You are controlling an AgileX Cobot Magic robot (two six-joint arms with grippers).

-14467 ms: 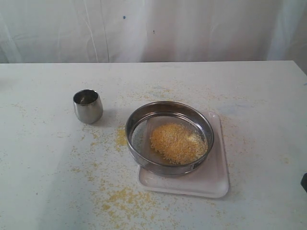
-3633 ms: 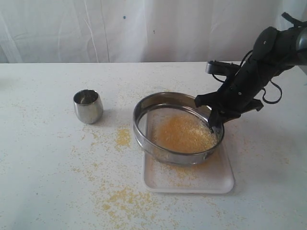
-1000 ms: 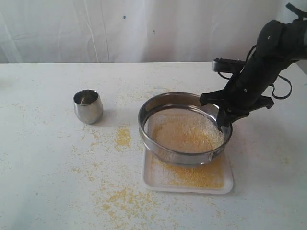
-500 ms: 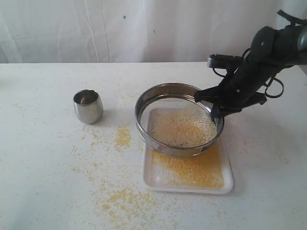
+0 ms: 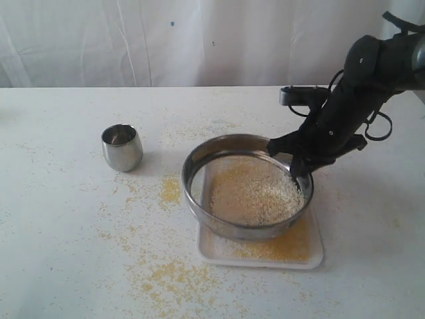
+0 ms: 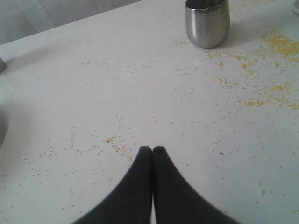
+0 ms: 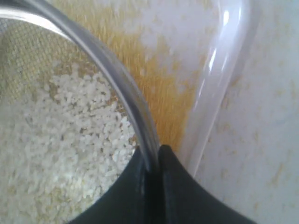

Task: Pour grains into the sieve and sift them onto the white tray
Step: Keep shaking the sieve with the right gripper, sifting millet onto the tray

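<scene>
The steel-rimmed sieve [image 5: 247, 187] hangs just above the white tray [image 5: 312, 252], with my right gripper [image 5: 297, 171] shut on its right rim. Pale whitish grains [image 5: 255, 193] lie on the mesh; fine yellow grains [image 5: 292, 243] cover the tray under it. In the right wrist view the gripper [image 7: 153, 159] clamps the sieve's rim [image 7: 112, 77], whitish grains [image 7: 60, 135] on one side and the yellow-dusted tray [image 7: 163, 93] on the other. My left gripper [image 6: 152, 149] is shut on nothing above the bare table, out of the exterior view.
A small steel cup [image 5: 121, 147] stands upright left of the sieve, also the cup [image 6: 207, 22] in the left wrist view. Spilled yellow grains [image 5: 169, 272] litter the table in front of and left of the tray. A white curtain hangs behind the table.
The right gripper has shifted the sieve forward and slightly left over the tray. More yellow grains lie on the tray than a second ago, and the sieve's contents look paler.
</scene>
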